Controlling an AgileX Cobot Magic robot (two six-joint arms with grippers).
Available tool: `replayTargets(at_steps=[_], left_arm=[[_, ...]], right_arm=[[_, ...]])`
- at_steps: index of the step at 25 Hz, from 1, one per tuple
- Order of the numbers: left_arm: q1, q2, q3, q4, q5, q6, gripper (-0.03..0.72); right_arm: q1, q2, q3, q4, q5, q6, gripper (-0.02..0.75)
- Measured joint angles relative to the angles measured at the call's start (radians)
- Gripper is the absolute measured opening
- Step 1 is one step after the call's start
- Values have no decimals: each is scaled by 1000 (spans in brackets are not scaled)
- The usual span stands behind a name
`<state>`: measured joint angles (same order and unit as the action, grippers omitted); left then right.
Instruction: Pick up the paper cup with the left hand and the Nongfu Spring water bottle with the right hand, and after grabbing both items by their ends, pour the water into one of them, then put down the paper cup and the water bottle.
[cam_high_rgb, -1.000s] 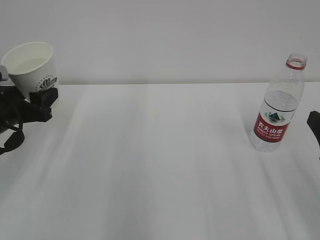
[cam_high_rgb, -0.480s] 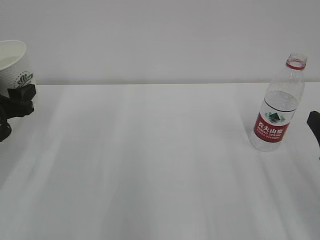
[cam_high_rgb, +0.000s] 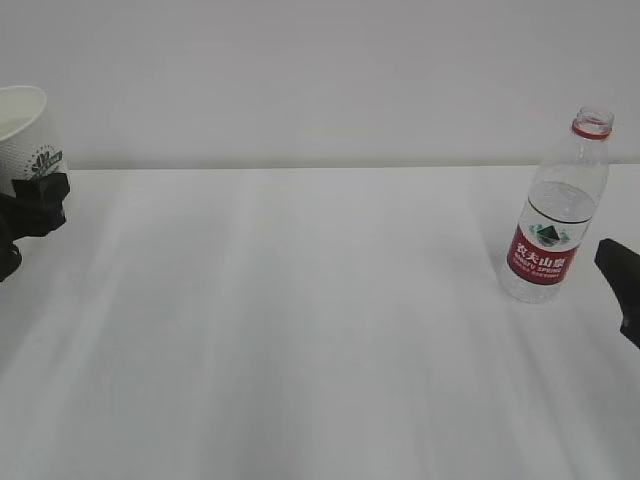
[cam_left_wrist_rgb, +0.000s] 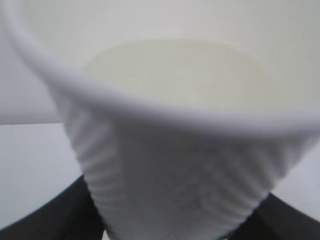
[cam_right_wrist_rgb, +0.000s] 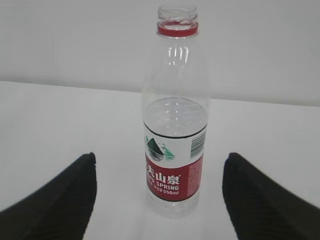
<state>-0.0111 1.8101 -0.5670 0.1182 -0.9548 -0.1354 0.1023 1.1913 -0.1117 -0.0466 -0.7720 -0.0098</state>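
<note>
**Cup held at the left edge, bottle standing open on the right**

The paper cup (cam_high_rgb: 24, 125) is a small white tapered shape with fine horizontal ribbing on its wall and a thick rolled rim; a dark green round logo sits on its side. It is at the far left of the exterior view, upright, gripped low on its body by the left hand (cam_high_rgb: 35, 200), whose matte black fingers (cam_left_wrist_rgb: 60, 220) press against both sides of the cup's base. Inside, the water (cam_left_wrist_rgb: 190, 75) lies as a pale yellowish pool against the cream lining.

The Nongfu Spring water bottle (cam_high_rgb: 556, 215) stands upright on the smooth white table (cam_high_rgb: 320, 330) at the right, uncapped, of clear ridged plastic with a red neck ring and a red label with white characters and a green mountain mark. It is partly filled with clear liquid.

The right hand (cam_right_wrist_rgb: 160, 200) has its black wedge-shaped fingers spread wide, one on each side of the bottle, not touching it.
</note>
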Motion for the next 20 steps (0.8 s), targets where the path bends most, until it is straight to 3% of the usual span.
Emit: replayTargets(at_steps=[20], left_arm=[[0, 190, 0, -3, -133, -3, 459]], right_arm=[[0, 46, 0, -15, -60, 3, 591]])
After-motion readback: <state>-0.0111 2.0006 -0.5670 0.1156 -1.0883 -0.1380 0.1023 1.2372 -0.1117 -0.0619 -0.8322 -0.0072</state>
